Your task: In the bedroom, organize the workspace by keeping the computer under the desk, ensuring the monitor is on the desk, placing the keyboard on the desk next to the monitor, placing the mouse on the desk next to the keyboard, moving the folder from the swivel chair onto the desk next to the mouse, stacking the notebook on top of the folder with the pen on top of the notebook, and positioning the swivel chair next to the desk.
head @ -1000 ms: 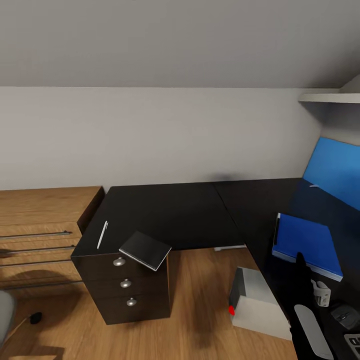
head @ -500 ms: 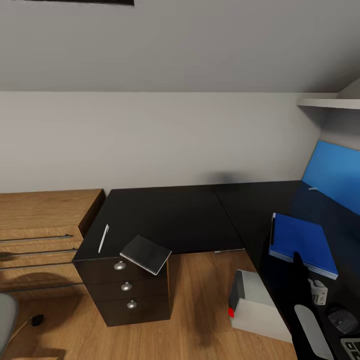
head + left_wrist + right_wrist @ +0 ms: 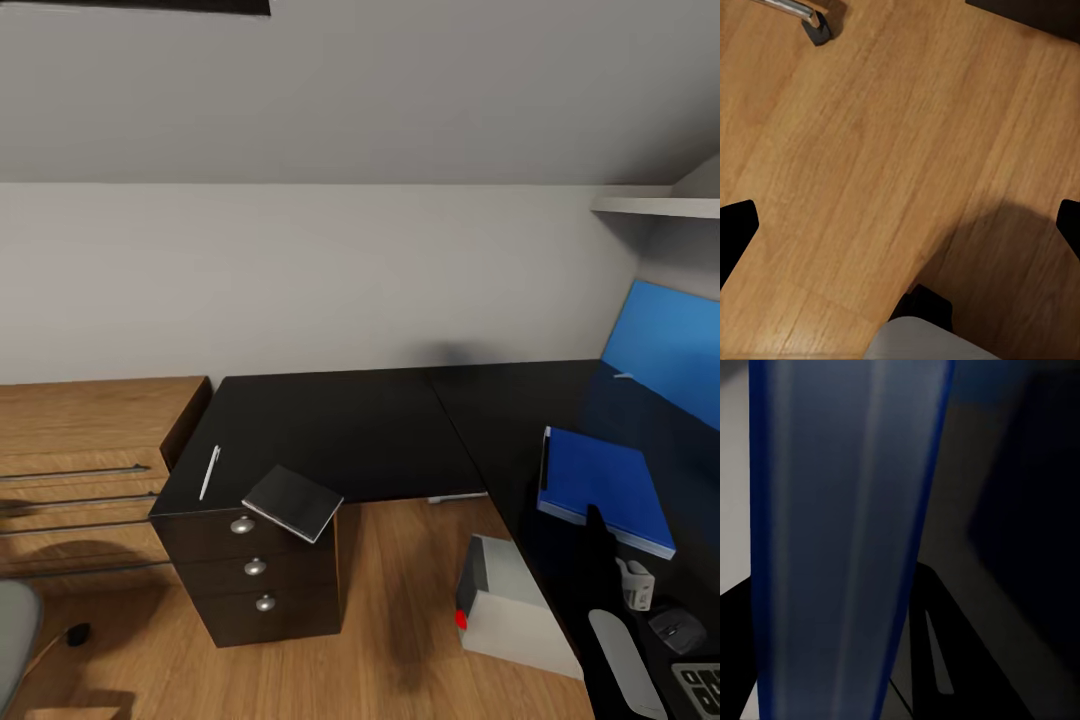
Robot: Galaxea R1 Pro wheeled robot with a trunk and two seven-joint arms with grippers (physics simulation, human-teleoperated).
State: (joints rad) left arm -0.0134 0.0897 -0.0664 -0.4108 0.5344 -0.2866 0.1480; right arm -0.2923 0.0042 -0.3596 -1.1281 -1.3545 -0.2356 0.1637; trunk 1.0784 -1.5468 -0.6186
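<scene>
Head view: folder (image 3: 596, 485) is held in the right gripper above the desk (image 3: 400, 425), with the mouse (image 3: 678, 630) and keyboard (image 3: 706, 688) near it toward the lower right and the monitor (image 3: 665, 345) behind. Your next pickups look like the notebook (image 3: 293, 501) and pen (image 3: 209, 472), both at the far end of the desk above the drawer unit (image 3: 255, 575).

Notebook overhangs the front edge at one corner. It looks thin, stiff and light, so take that overhanging corner or side edge and pinch across its thickness. No need to scrape it off the surface.

Pen is thin, light and probably slippery. It lies flat near the desk's end edge and will roll, so pinch it mid-shaft from above, across its length.

Left gripper (image 3: 900, 225): fingertips wide apart over the wooden floor (image 3: 870, 150), holding nothing.

Right gripper: holding the folder; right wrist view looks along the folder's blue edge (image 3: 847, 532).

Computer (image 3: 515, 605) sits on the floor at the desk's edge.
</scene>
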